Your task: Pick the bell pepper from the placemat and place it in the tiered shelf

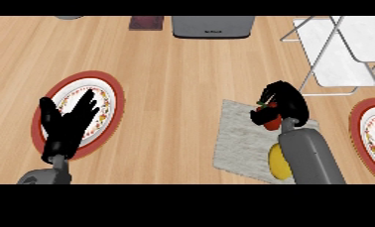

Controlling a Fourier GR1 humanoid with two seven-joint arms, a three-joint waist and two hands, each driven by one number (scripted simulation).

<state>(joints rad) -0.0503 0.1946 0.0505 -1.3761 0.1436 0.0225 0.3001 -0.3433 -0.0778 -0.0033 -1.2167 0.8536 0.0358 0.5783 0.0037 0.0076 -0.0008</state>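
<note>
A red bell pepper (272, 120) with a green stem sits on the grey placemat (238, 137) at the lower right. My right hand (284, 101) arches over it, fingers and thumb curled round it, hiding most of it. The white tiered shelf (333, 52) with its thin wire frame stands at the far right, beyond the placemat. At the lower left my left hand (67, 124) rests open, fingers up, over a plate.
A red-rimmed patterned plate (110, 97) lies under the left hand. A yellow object (277, 162) lies on the placemat beside my right forearm. Another red-rimmed plate (364, 127) shows at the right edge. A grey appliance (213, 27) and a dark box (147, 23) stand at the back.
</note>
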